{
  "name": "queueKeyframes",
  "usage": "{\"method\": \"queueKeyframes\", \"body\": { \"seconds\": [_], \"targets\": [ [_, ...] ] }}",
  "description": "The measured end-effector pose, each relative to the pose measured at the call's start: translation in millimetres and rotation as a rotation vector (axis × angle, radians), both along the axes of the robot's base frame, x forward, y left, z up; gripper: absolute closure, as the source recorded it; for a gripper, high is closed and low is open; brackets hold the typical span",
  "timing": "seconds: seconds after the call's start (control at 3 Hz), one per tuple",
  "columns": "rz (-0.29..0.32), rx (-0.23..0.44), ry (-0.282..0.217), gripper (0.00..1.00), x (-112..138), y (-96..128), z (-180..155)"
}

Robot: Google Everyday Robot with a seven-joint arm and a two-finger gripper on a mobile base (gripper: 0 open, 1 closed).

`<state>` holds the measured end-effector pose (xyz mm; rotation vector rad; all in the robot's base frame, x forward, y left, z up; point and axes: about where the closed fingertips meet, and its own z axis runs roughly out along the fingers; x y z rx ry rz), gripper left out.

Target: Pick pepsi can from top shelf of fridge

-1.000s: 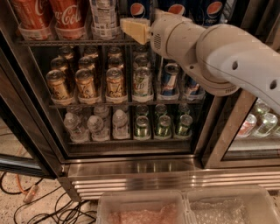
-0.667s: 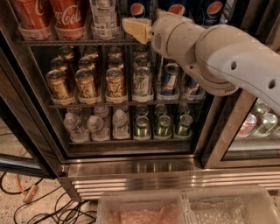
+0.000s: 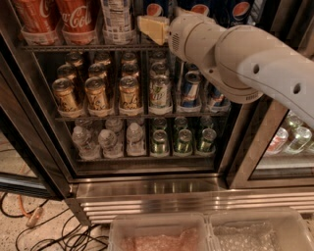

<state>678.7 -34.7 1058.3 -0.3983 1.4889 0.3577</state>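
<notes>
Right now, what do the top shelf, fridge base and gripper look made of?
Top shelf: thin wire, likely plated steel, with silvery glints. Fridge base: ribbed, stainless-looking sheet that reflects faintly. Gripper, up at the top shelf by a pepsi can: cream and matte, probably plastic.

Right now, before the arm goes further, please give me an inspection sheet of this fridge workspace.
Surface: top shelf, wire rack, loaded with drinks.
Job's things: pepsi can, leftmost of three alike, top of fridge.
Clutter: Coca-Cola cans and a bottle, left on that shelf.
Gripper: gripper at the shelf front, just below that can in view.
Cables: cables loose on floor, lower left.
Surroundings: clear bins in front; second cooler at right.
</notes>
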Motion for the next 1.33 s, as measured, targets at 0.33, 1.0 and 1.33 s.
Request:
{"method": "queueKeyframes", "body": {
  "seconds": [0.33, 1.0, 1.33],
  "targets": [
    [0.000, 0.000, 0.000, 0.34, 0.1, 0.3, 1.2],
    [0.008, 0.000, 0.004, 0.76, 1.2, 5.0, 0.8],
    [0.012, -0.002, 0.006, 0.98, 1.6, 6.4, 1.4]
  ]
}}
